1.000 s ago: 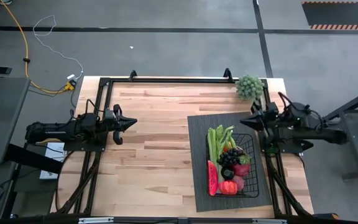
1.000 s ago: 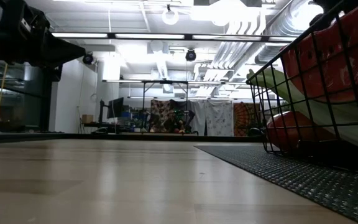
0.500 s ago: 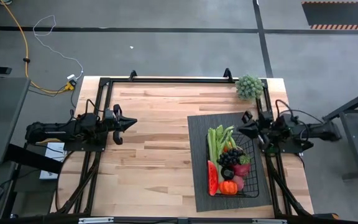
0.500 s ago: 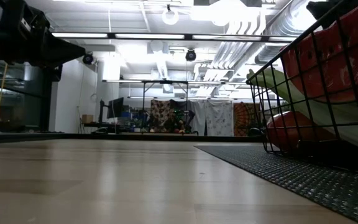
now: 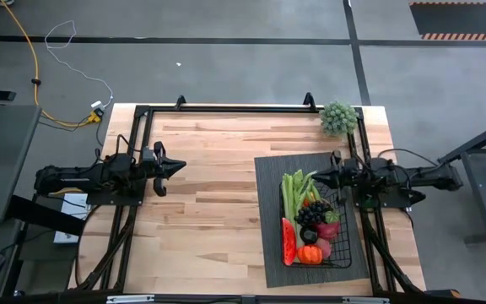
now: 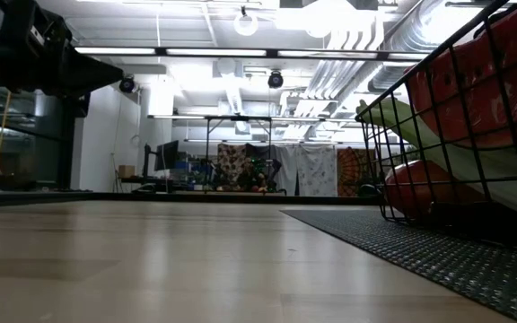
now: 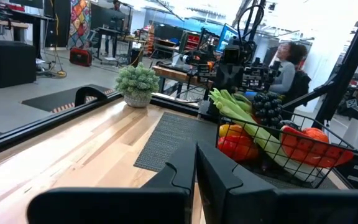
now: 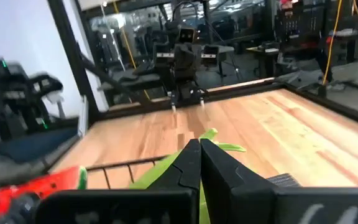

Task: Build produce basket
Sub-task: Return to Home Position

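While the basket (image 5: 345, 232) sits full of produce (image 5: 309, 224) on the bench (image 5: 218, 194), the right hand (image 5: 321, 178), pressed together above its far end, should come to rest where it is. The left hand (image 5: 175, 167) waits, pressed together too.

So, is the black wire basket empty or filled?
Filled. The basket holds celery, grapes, a watermelon slice and other fruit; the left wrist view shows them rising above its rim.

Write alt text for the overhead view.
A black wire basket full of produce sits on a dark mat on the wooden table's right side. The right hand, shut, is at its upper end; the left hand waits shut at left.
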You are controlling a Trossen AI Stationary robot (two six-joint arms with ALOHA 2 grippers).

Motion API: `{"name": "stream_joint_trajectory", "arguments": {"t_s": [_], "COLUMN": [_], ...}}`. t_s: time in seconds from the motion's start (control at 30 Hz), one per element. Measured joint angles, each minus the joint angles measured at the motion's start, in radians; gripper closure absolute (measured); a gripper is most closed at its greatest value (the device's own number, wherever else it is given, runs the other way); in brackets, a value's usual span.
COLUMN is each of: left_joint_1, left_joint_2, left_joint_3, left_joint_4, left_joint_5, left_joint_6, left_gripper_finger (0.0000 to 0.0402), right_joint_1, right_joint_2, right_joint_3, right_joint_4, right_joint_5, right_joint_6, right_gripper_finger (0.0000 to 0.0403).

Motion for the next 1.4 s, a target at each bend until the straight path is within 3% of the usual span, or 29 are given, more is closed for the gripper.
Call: {"name": "stream_joint_trajectory", "arguments": {"t_s": [0.17, 0.67, 1.4], "left_joint_1": [0.000, 0.000, 0.000], "left_joint_2": [0.000, 0.000, 0.000], "left_joint_3": [0.000, 0.000, 0.000], "left_joint_4": [0.000, 0.000, 0.000], "left_joint_5": [0.000, 0.000, 0.000], "left_joint_6": [0.000, 0.000, 0.000], "left_gripper_finger": [0.0398, 0.0398, 0.0398], "right_joint_1": [0.000, 0.000, 0.000], "right_joint_2": [0.008, 0.008, 0.008], "right_joint_3": [0.000, 0.000, 0.000], "right_joint_4": [-0.001, -0.003, -0.004], "right_joint_5": [-0.001, -0.002, -0.001], "right_joint_6": [-0.082, 0.204, 0.238], "right_gripper_finger": [0.0403, 0.0403, 0.0402]}}
